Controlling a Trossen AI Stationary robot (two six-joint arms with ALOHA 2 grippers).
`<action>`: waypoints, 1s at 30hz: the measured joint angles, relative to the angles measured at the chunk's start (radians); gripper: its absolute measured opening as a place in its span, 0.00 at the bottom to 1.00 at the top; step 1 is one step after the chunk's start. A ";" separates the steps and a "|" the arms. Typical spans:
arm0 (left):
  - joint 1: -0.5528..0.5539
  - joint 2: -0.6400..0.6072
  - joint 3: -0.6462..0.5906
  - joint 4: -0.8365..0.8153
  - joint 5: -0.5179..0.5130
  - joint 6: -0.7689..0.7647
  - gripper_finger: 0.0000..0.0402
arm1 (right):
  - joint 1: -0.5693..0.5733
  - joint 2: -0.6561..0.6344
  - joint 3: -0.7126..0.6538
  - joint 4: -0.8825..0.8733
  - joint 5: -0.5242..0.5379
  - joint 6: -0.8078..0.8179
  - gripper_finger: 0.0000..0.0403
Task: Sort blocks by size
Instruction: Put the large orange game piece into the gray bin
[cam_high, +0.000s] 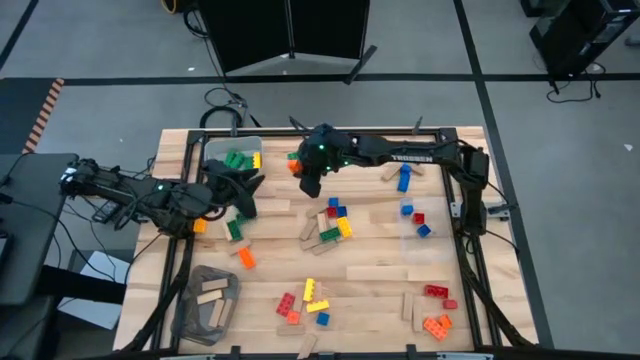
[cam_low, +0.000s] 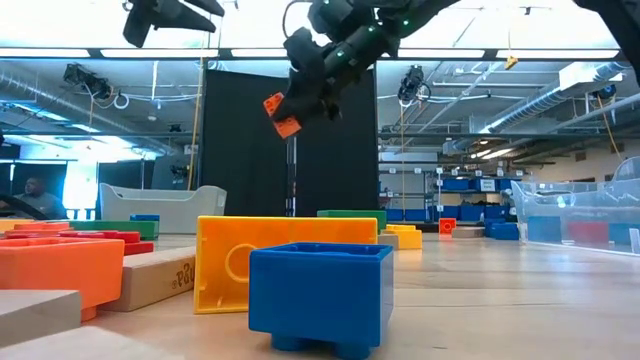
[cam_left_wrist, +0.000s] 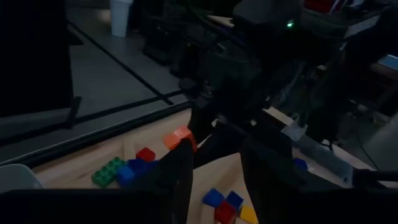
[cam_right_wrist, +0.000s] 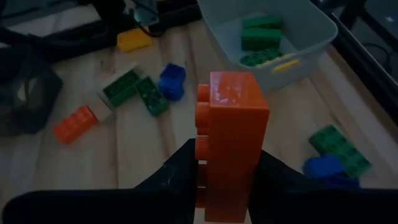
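Note:
My right gripper (cam_right_wrist: 227, 165) is shut on an orange studded brick (cam_right_wrist: 235, 118) and holds it in the air beside a pale bin (cam_high: 213, 150) at the table's far left. The bin (cam_right_wrist: 323, 28) holds green bricks and a yellow one. In the low view the orange brick (cam_low: 283, 114) hangs well above the table. My left gripper (cam_high: 245, 190) hovers open over the left part of the table, close to the bin, with nothing between its fingers (cam_left_wrist: 183, 171). Loose green, blue and orange bricks (cam_right_wrist: 140, 90) lie flat on the wood below. My right gripper pinches the orange brick by its end nearest the wrist (cam_right_wrist: 227, 183), one finger on the studded face, the other on the opposite face. The brick runs on along the fingers and sticks out past their tips. The fingers slant down from the table's right side. The brick is lifted clear.
A clear bin (cam_high: 432, 207) with blue and red bricks stands at the right, and a grey bin (cam_high: 190, 310) with tan wooden pieces at the near left. Loose bricks lie mid-table (cam_high: 335, 225), near the front edge (cam_high: 305, 300) and at the near right (cam_high: 437, 315), among wooden pieces (cam_high: 375, 273).

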 joint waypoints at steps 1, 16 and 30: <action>0.011 0.000 0.000 0.000 0.004 -0.001 0.35 | -0.005 -0.006 0.000 -0.003 0.000 -0.006 0.26; 0.187 0.011 0.000 0.016 0.020 -0.040 0.35 | -0.034 -0.065 0.001 -0.044 -0.077 -0.053 0.26; 0.601 0.105 0.000 0.144 0.800 0.294 0.35 | -0.016 -0.068 0.001 -0.042 -0.121 0.033 0.26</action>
